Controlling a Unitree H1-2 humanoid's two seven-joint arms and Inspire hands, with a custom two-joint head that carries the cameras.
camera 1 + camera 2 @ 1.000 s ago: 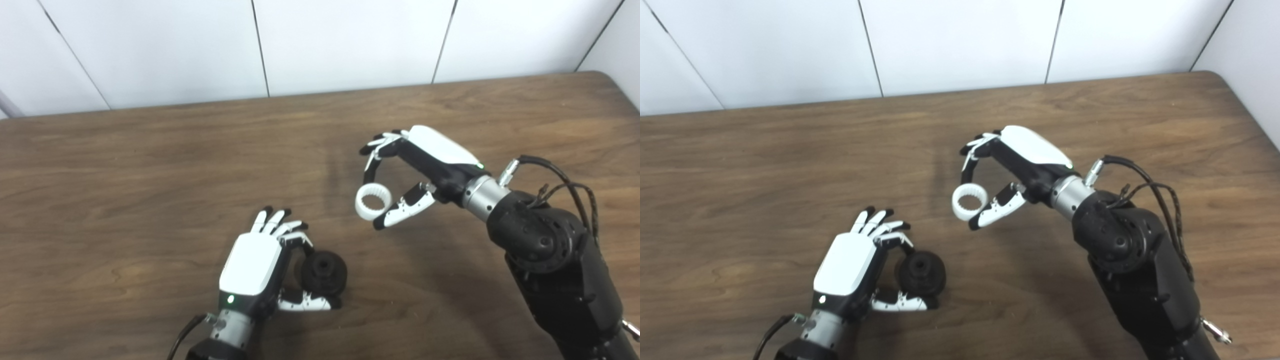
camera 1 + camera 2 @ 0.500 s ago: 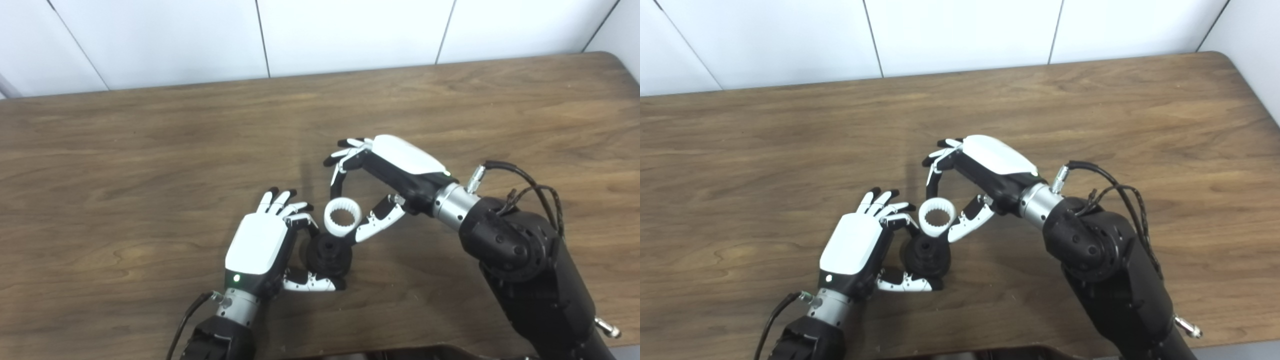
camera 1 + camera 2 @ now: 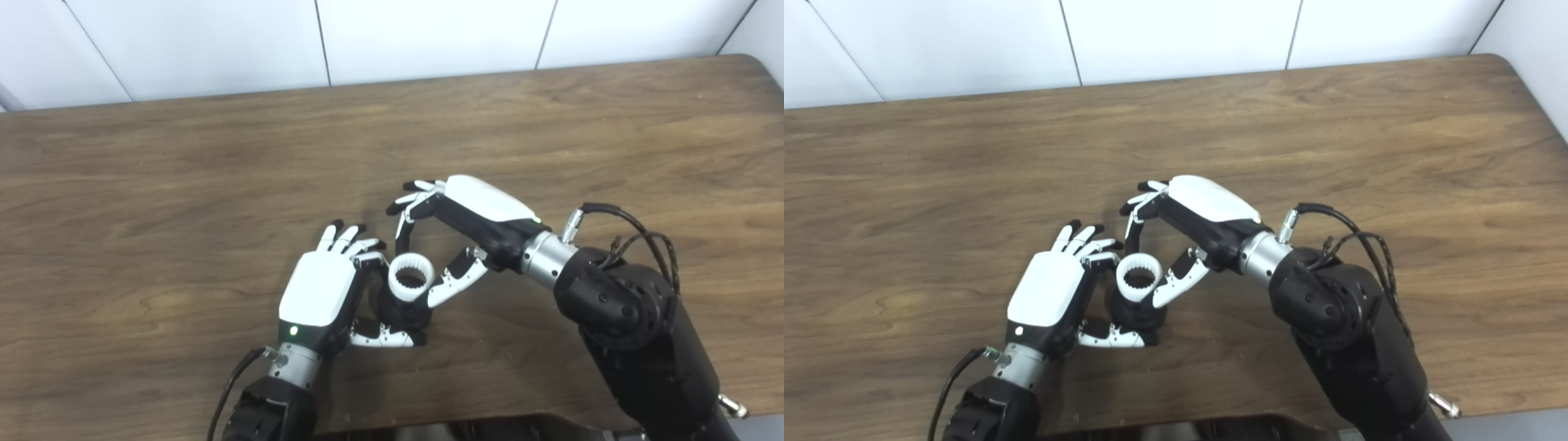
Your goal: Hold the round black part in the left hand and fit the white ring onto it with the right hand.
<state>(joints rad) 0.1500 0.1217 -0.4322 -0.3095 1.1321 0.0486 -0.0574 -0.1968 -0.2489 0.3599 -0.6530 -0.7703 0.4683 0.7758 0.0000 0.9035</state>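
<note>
Wooden table: one black part in left hand's grasp, one white ring pinched by right hand.

- Both views look steeply down from the robot's head, facing the desk and wall.
- They sit side by side, fairly near.
- They share nearly the whole desk; the right view is shifted slightly.
</note>
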